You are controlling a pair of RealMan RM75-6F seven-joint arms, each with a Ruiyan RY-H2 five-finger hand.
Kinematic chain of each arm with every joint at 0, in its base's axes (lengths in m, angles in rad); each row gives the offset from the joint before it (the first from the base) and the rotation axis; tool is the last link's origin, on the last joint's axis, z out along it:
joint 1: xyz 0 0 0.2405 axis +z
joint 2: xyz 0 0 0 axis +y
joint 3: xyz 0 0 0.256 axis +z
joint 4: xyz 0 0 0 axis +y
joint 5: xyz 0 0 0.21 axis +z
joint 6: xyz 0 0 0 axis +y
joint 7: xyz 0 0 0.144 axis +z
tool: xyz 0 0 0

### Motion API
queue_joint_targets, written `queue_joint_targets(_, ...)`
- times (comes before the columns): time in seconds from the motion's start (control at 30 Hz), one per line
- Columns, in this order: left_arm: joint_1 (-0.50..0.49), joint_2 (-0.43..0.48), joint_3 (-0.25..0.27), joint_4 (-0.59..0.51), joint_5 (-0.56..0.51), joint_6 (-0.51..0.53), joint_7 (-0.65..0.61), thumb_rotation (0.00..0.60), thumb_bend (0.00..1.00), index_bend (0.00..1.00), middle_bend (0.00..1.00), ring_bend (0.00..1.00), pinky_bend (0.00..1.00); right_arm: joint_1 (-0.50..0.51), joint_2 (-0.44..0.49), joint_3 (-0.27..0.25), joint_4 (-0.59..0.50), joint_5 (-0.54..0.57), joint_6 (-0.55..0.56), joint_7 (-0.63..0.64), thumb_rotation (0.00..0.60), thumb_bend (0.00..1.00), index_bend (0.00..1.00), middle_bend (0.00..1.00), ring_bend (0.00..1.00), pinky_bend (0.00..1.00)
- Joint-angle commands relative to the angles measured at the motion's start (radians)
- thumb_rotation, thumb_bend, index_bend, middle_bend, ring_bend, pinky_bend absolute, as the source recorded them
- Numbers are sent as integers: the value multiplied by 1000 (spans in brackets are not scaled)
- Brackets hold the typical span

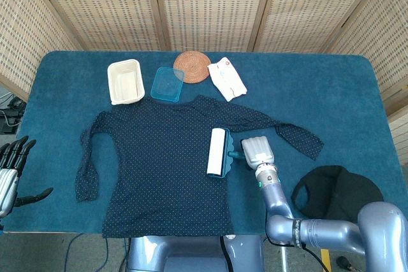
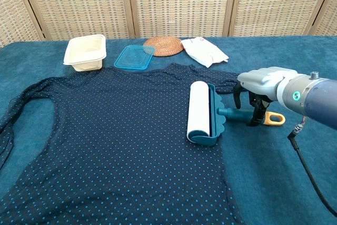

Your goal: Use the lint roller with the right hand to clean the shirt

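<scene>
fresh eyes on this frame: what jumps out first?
The dark dotted shirt spread flat over the blue table, with the lint roller lying on its right side. The right hand is over the roller's teal handle, fingers curled down around it; whether they grip it is unclear.

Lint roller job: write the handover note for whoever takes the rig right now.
Right hand: over the lint roller handle, fingers curled down around it; a firm grip cannot be confirmed.
Left hand: open, off the table's left edge.
Shirt: spread flat; the roller lies on its right side.
Done: reach to the handle.
Left: secure the grip, then roll across the shirt.
</scene>
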Motion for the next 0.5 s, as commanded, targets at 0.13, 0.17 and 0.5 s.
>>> queue_joint_targets(0.13,-2,1,0,1,-2,-4,-3,600,0,0,0,0,0,1,-10,2,21,22,-6,-2,600,385,434,1000,1000,1000)
queue_joint_targets(0.17,-2,0,0,1,-1,-4,-2,600,0,0,0,0,0,1,-13,2,26,25,-9,-2,600,385,434,1000,1000,1000)
queue_joint_targets(0.5,-5,-2,-1,2,-10,-9,2,600,0,0,0,0,0,0,-49,-17,96,28,-24,-11,600,442,480,1000,1000,1000)
